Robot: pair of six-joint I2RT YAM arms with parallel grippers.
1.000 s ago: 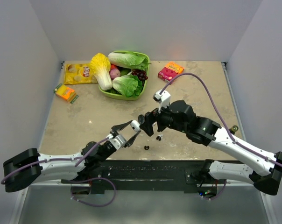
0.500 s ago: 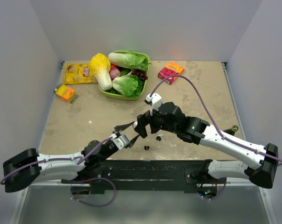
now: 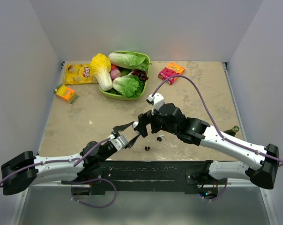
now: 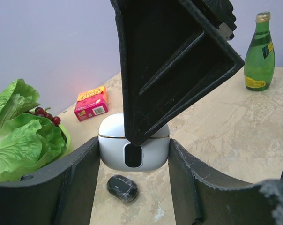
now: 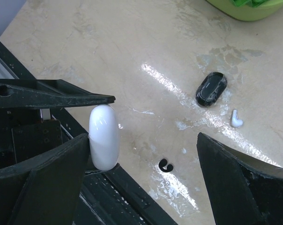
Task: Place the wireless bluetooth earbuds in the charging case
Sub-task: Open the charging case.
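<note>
My left gripper (image 4: 133,146) is shut on the white charging case (image 4: 134,147), held well above the table; the case also shows in the right wrist view (image 5: 104,137) and the top view (image 3: 136,125). My right gripper (image 5: 142,140) is open wide, and its left finger (image 5: 48,173) rests against the case. In the left wrist view that finger (image 4: 169,70) comes down onto the case's top. One tiny black earbud (image 5: 165,165) lies on the table near the front edge, also in the top view (image 3: 147,148). I see no second earbud.
A larger black oval object (image 5: 211,88) lies beyond the case, with a small white piece (image 5: 235,119) beside it. At the back stand a green basket (image 3: 108,92) of vegetables, a chips bag (image 3: 78,73) and a red box (image 3: 171,71). A green bottle (image 4: 259,51) stands at the right.
My right arm has moved slightly left and down and brought its open gripper up against the case in my left gripper. The left gripper has stayed shut on the case and hardly moved.
</note>
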